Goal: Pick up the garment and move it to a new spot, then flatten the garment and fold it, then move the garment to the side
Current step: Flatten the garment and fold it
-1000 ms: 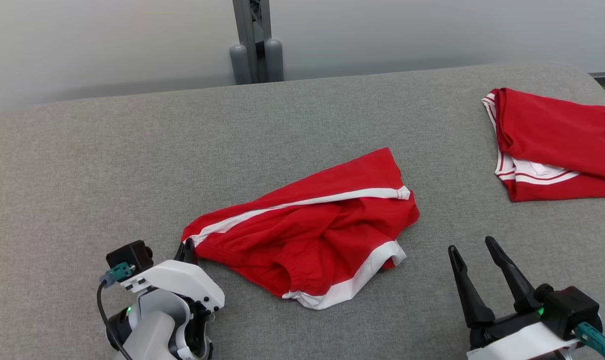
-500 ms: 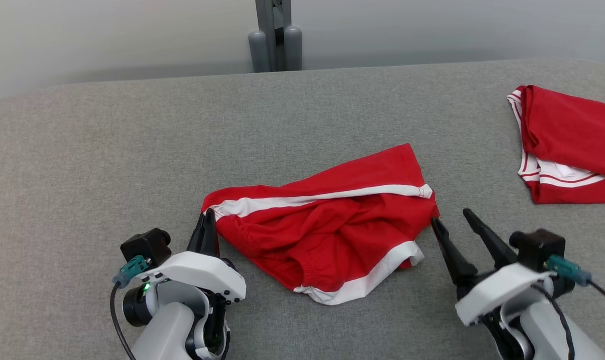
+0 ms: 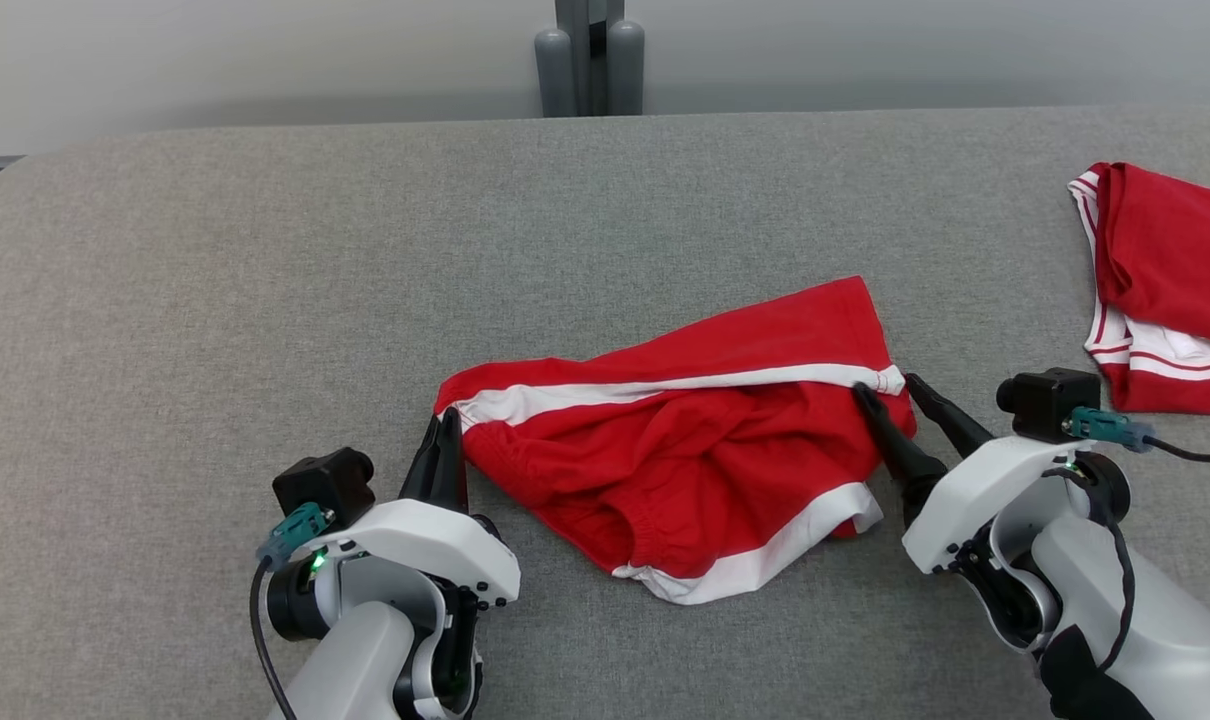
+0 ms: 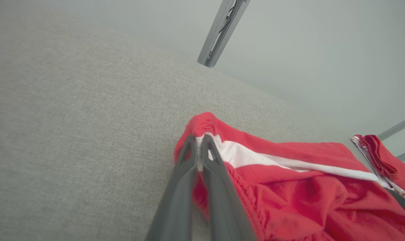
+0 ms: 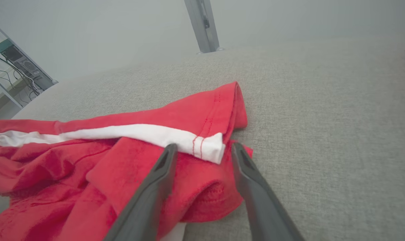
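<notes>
Red shorts (image 3: 685,470) lie rumpled at frame centre. Left gripper (image 3: 447,425) clamped on their left corner — right gripper (image 3: 884,387) jaws apart, straddling the right hem.

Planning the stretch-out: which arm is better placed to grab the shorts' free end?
Right: the right gripper stands open astride that corner of the shorts, while the left gripper is shut on the other end.

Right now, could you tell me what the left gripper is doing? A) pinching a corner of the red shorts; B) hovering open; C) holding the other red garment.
A: the left gripper is closed on the white-striped corner of the red shorts.
</notes>
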Motion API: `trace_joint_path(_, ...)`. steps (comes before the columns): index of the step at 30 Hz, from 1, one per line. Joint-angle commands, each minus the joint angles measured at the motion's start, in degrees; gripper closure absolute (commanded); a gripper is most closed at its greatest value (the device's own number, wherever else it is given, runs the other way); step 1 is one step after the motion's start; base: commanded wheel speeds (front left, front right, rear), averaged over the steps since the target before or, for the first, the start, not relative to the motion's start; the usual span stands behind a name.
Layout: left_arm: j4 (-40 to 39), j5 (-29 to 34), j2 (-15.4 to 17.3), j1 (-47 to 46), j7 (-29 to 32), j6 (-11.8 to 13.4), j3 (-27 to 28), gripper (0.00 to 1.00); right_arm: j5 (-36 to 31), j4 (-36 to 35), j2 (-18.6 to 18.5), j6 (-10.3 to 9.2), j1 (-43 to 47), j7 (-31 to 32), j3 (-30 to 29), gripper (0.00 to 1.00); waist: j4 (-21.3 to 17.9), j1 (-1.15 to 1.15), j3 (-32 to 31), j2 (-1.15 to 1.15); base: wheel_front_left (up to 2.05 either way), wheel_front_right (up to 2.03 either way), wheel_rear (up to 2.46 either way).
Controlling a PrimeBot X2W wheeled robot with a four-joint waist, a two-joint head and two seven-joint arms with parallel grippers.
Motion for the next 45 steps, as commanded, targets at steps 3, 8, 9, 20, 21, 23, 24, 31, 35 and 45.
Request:
trace_joint_path(3,-0.45,0.3,0.38,0.26,0.02,0.4,-0.09,1.0,2.37,1.02,-1.17,0.0,-1.6,-0.95,2.91,1.0,0.16,0.0,0.1,0.0,0.0,0.0,0.0)
trace_joint_path(8,-1.08,0.72,0.83,0.4,-0.83,0.46,0.14,1.0,4.87,1.23,-2.46,0.0,-2.3,-2.39,5.21,1.0,0.09,0.0,-0.51,0.0,0.0,0.0,0.0)
trace_joint_path(9,-1.3,0.95,1.04,0.46,-1.17,0.48,0.31,1.0,5.44,1.02,-2.75,0.0,-2.24,-2.79,5.54,1.0,0.0,0.0,-0.85,0.0,0.0,0.0,0.0)
trace_joint_path(20,-7.71,2.97,5.83,-1.44,-2.61,-2.74,1.98,1.0,6.41,-7.51,-8.73,-0.01,-2.25,-4.09,2.15,1.0,-2.04,0.0,-5.97,0.0,0.0,0.0,0.0)
trace_joint_path(21,-8.49,3.27,6.54,-1.83,-2.18,-2.93,1.93,1.0,5.95,-8.59,-9.26,-0.01,-2.21,-4.09,1.08,1.0,-2.24,0.0,-6.61,0.0,0.0,0.0,0.0)
trace_joint_path(23,-10.37,3.15,7.72,-2.72,-1.33,-3.4,1.99,1.0,5.21,-10.78,-10.02,-0.01,-2.07,-4.09,-1.22,1.0,-2.56,0.0,-7.89,0.0,0.0,0.0,0.0)
trace_joint_path(24,-11.34,3.45,8.53,-3.22,-0.75,-3.74,1.88,1.0,5.06,-11.83,-10.36,-0.01,-1.91,-4.07,-2.22,1.0,-2.7,0.0,-8.58,0.0,0.0,0.0,0.0)
trace_joint_path(31,-16.9,2.36,10.61,-4.02,4.63,-4.98,0.39,1.0,6.25,-15.18,-13.98,-0.01,0.88,1.11,0.18,1.0,-3.13,0.0,-11.7,0.0,0.0,0.0,0.0)
trace_joint_path(35,-18.1,1.92,10.26,-0.94,6.81,-4.79,-1.74,1.0,5.39,-16.28,-16.49,-0.01,4.47,3.81,2.09,1.0,-3.15,0.0,-10.61,0.0,0.0,0.0,0.0)
trace_joint_path(45,-14.9,2.52,6.41,6.7,4.17,-4.54,-6.9,1.0,11.96,-16.44,-16.06,-0.01,18.07,1.6,2.5,0.29,-1.02,0.0,-6.0,0.0,0.0,0.0,0.0)
